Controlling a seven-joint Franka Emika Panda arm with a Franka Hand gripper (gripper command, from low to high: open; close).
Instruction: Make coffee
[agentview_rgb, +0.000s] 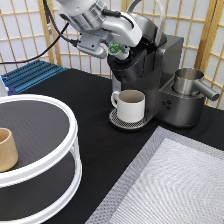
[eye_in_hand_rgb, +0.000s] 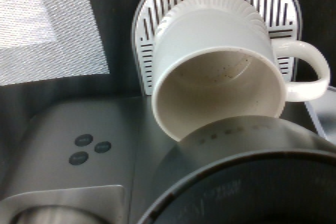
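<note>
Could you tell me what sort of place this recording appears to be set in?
Probably a staged kitchen or café counter in a lab: a dark grey pod coffee machine with a cream-white handled mug on its drip tray, a white two-tier turntable shelf, and paper shoji screens behind.

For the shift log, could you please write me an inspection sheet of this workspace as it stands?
Surface: black table, grey woven mat at the exterior view's bottom right.
Job's things: small green-and-white-topped coffee pod in the tool, at the open top of the dark grey coffee machine; cream-white handled mug on its drip tray.
Clutter: tan handleless cup on white two-tier turntable; steel pitcher.
Grippers: tool shut on the pod.
Cables: black cable to the arm.
Surroundings: paper screen; blue rack.
</note>
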